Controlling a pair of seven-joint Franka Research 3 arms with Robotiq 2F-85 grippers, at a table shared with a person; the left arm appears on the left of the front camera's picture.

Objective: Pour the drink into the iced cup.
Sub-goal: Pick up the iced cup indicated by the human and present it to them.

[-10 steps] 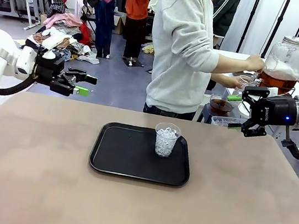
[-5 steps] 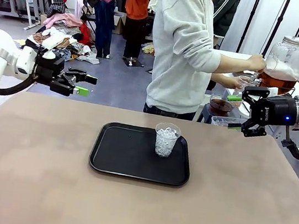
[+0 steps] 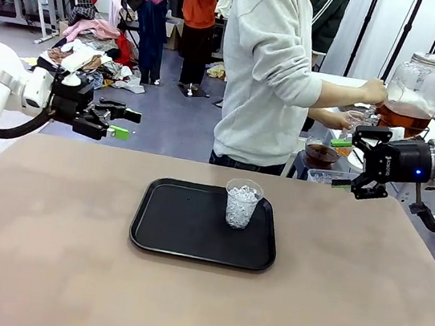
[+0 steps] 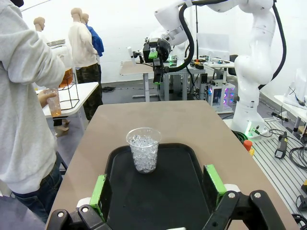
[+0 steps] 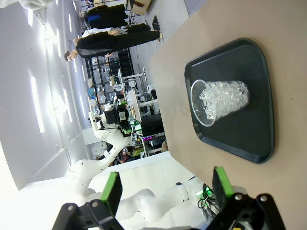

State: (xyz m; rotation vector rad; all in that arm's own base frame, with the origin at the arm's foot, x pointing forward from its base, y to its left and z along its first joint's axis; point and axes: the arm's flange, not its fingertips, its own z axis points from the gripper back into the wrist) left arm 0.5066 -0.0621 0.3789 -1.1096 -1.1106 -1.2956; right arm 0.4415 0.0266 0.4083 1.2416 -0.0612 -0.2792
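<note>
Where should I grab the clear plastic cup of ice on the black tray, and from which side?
I'd grip the clear plastic cup across its middle wall, level, from the robot's right: it stands upright, tapering downward, on the right part of the black tray, nearer the open right gripper.

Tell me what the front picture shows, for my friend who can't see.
A clear cup of ice stands on a black tray on a brown table. The robot's left hand and right hand hang open at either side, and a person behind reaches to a jar of brown drink.
</note>
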